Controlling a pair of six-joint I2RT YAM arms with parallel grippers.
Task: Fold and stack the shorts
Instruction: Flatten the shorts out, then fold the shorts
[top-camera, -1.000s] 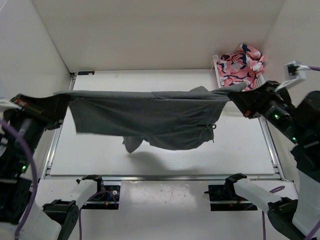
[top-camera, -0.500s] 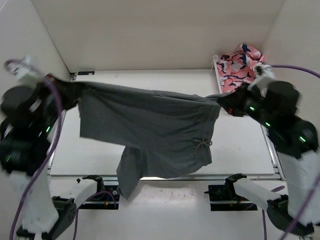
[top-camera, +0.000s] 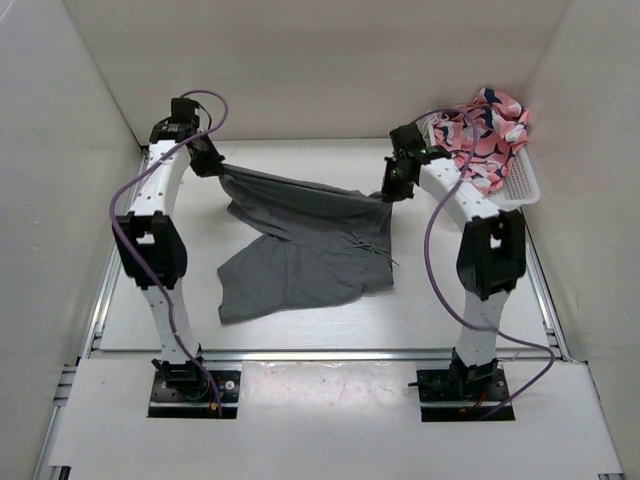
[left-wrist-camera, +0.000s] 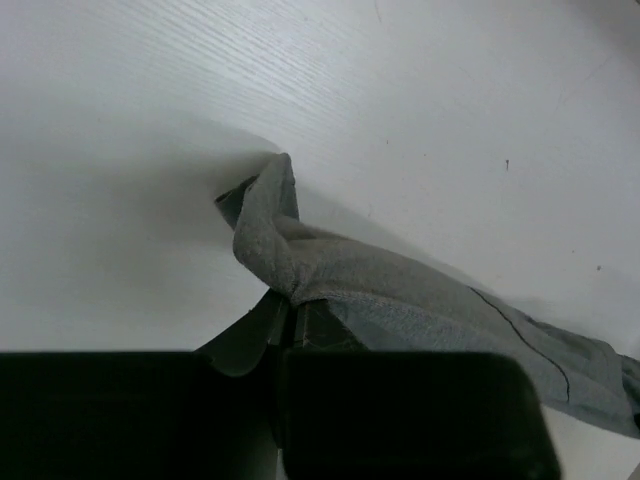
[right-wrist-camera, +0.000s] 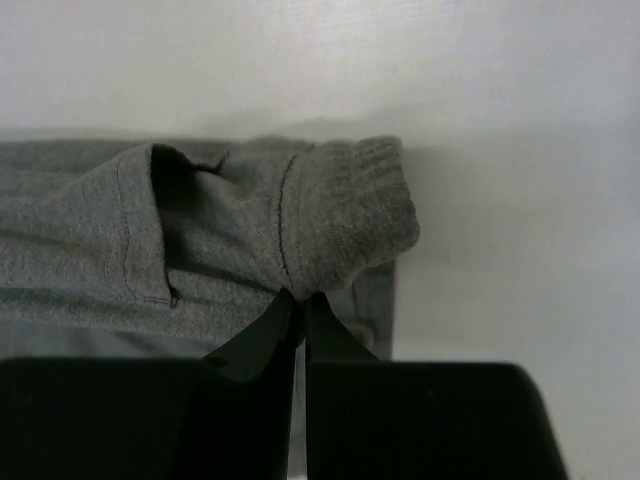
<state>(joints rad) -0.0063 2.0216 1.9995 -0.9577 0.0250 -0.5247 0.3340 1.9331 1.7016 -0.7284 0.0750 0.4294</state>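
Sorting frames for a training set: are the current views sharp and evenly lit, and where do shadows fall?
Top view: sharp, evenly lit, faint shadow around the grey shorts on the table. Left wrist: cloth crisp, left gripper a dark underexposed mass, broad soft shadow beside the cloth. Right wrist: knit texture sharp, right gripper nearly black.

The right gripper (right-wrist-camera: 297, 300), its 2 thin black fingers (right-wrist-camera: 258, 338) pressed together at 6 o'clock, pinched a corner of the plain dark grey soft cloth shorts (right-wrist-camera: 200, 240). The ribbed band (right-wrist-camera: 360, 205) bunched just above the fingertips, toward 1 o'clock. The cloth spread away to 9 o'clock, with stitched seams running down it. The bare white tabletop (right-wrist-camera: 500, 80) filled 12 to 3 o'clock.
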